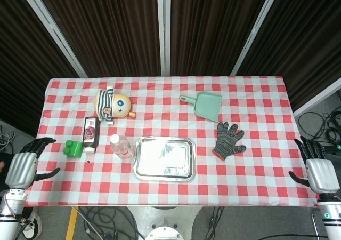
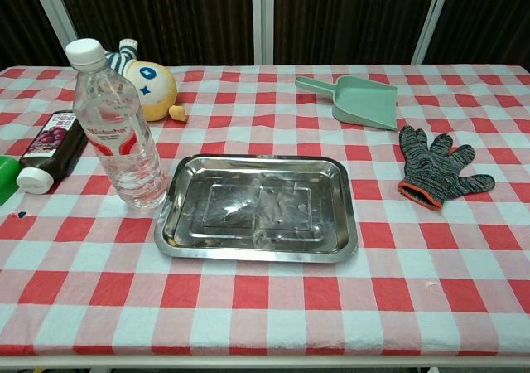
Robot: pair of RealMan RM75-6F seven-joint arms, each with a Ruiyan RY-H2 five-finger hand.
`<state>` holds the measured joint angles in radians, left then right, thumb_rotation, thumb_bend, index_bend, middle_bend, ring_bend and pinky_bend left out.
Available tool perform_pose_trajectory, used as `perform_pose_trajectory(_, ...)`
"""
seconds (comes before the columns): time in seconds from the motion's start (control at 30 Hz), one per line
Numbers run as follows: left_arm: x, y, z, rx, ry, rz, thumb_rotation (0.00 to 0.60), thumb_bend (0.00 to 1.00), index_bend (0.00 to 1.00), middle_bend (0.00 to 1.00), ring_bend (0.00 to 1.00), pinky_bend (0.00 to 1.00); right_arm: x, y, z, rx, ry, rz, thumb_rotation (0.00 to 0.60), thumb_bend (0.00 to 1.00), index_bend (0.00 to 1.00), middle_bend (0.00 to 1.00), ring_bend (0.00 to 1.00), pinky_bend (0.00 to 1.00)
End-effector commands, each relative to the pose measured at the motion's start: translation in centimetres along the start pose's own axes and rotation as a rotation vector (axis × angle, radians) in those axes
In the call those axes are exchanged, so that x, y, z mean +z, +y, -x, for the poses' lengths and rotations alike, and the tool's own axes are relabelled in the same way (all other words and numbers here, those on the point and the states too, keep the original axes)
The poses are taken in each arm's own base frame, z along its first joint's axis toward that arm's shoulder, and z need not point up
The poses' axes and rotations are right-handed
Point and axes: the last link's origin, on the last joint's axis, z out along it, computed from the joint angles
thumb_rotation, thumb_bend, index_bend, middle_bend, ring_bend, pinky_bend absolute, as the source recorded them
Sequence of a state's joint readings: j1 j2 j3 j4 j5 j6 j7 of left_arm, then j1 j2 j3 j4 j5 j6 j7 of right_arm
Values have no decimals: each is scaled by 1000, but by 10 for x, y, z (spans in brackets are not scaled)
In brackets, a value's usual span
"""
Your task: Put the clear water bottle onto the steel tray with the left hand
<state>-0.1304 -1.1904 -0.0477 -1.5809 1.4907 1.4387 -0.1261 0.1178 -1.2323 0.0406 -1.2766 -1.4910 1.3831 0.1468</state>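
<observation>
The clear water bottle (image 1: 122, 146) (image 2: 118, 125) stands upright with a white cap, just left of the steel tray (image 1: 163, 158) (image 2: 257, 209) and almost touching its rim. Nothing lies on the tray. My left hand (image 1: 25, 165) hangs open at the table's left edge, well left of the bottle, holding nothing. My right hand (image 1: 318, 168) is open at the right edge, far from the tray. Neither hand shows in the chest view.
A dark juice bottle (image 1: 91, 134) (image 2: 50, 151) lies left of the water bottle, beside a green block (image 1: 73, 147). A striped plush toy (image 1: 113, 105) (image 2: 149, 85) sits behind. A green dustpan (image 1: 204, 104) (image 2: 354, 101) and a grey work glove (image 1: 228, 140) (image 2: 439, 167) lie to the right.
</observation>
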Motion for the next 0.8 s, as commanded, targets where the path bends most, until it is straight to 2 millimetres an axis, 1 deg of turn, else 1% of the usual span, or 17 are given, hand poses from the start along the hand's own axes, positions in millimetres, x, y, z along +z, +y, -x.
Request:
perform_pose_trajectory(0.03, -1, -1, 0, 1, -1, -1, 600, 114, 298, 324, 214, 257, 0, 0, 0, 0, 1, -1, 600, 120, 0, 0, 0, 0)
perform_pose_trajectory(0.27, 1, 0, 0, -5, -7, 3, 600, 114, 298, 324, 213, 257, 1, 0, -1, 2, 4, 4, 600, 120, 0, 0, 0, 0)
perform_pose_trajectory(0.33, 3, 2, 2, -37, -9, 1, 600, 113, 298, 324, 214, 257, 1, 1, -1, 1, 4, 7, 600, 120, 0, 0, 0, 0)
perform_pose_trajectory(0.37, 4, 4, 5, -68, -16, -3, 600, 112, 298, 324, 214, 257, 2, 1, -1, 1, 3, 8, 600, 120, 0, 0, 0, 0)
perform_pose_trajectory(0.53, 15, 15, 25, -360, -82, -53, 600, 83, 286, 324, 214, 257, 0, 3, 1, 0, -6, 13, 600, 120, 0, 0, 0, 0)
perform_pose_trajectory(0.67, 30, 23, 40, -470, -74, -29, 600, 6, 217, 288, 197, 252, 1, 3, 1, -1, 0, 12, 600, 120, 0, 0, 0, 0)
perform_pose_trajectory(0.8, 41, 39, 57, -579, -70, 12, 600, 0, 168, 233, 167, 243, 1, 3, 3, -7, -10, 16, 600, 120, 0, 0, 0, 0)
